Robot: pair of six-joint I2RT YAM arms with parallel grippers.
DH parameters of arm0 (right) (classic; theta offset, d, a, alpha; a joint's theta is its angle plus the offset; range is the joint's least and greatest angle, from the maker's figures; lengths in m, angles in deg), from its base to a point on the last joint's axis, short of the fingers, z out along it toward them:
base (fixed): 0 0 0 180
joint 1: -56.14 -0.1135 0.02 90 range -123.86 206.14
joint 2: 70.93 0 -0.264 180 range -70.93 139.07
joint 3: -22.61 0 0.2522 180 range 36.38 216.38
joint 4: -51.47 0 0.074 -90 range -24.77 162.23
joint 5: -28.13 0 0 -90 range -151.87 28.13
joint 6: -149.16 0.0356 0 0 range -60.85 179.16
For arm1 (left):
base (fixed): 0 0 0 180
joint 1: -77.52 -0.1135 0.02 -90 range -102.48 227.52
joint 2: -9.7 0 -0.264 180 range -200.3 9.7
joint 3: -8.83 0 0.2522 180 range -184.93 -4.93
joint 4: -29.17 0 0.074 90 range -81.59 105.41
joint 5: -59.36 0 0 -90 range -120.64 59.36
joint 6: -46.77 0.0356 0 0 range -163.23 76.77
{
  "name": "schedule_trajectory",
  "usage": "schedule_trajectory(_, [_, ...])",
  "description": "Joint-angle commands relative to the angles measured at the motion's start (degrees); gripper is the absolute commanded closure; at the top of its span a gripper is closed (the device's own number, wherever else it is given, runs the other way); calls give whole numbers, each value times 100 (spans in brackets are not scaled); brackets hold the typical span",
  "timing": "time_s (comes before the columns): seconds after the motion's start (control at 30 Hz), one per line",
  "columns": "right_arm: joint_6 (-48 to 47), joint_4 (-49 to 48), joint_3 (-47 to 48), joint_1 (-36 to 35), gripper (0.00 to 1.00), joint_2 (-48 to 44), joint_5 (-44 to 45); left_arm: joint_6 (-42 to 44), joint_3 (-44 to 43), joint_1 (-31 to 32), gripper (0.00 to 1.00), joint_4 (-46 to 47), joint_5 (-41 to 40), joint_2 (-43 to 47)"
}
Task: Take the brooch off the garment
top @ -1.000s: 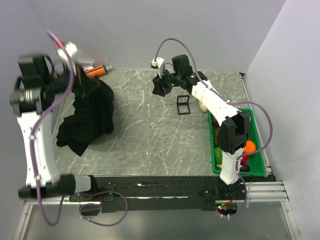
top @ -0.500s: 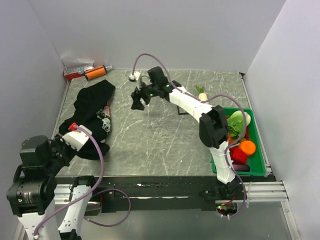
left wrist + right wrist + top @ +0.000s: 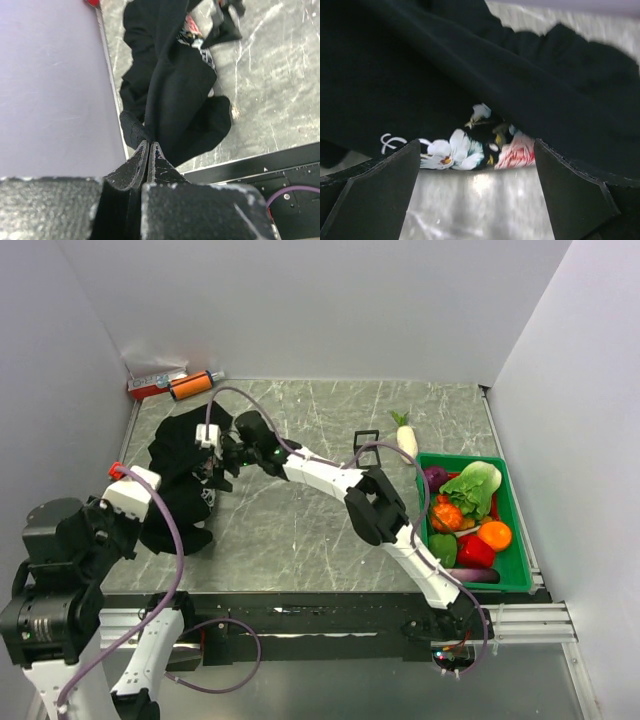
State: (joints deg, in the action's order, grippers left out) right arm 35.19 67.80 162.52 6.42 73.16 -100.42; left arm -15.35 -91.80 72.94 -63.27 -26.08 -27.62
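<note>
Garment (image 3: 470,75) just ahead of wide-open, empty R pincer (image 3: 476,149); L pincer (image 3: 149,146) shut on nothing

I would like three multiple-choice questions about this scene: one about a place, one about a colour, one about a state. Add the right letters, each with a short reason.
1. Where does the garment lie?
A) on the left part of the table
B) on its right part
C) hanging from the wall

2. What colour is the tray?
A) red
B) green
C) blue

3. How do the jaws of the right gripper stand?
A) wide open
B) shut on cloth
C) shut on nothing

1 A: the black cloth is crumpled near the left wall.
2 B: its walls are green.
3 A: its fingers are far apart, with the flower print between them.
</note>
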Motion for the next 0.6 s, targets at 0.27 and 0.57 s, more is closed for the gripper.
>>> schedule_trajectory(0.27, [-996,-1988,1289,-398,1,989,1270,-46,-295,18,99,-34,-271,374])
schedule_trajectory(0.57, [-1250,-1638,1157,-531,12,963,550,-98,-559,10,99,-25,-429,331])
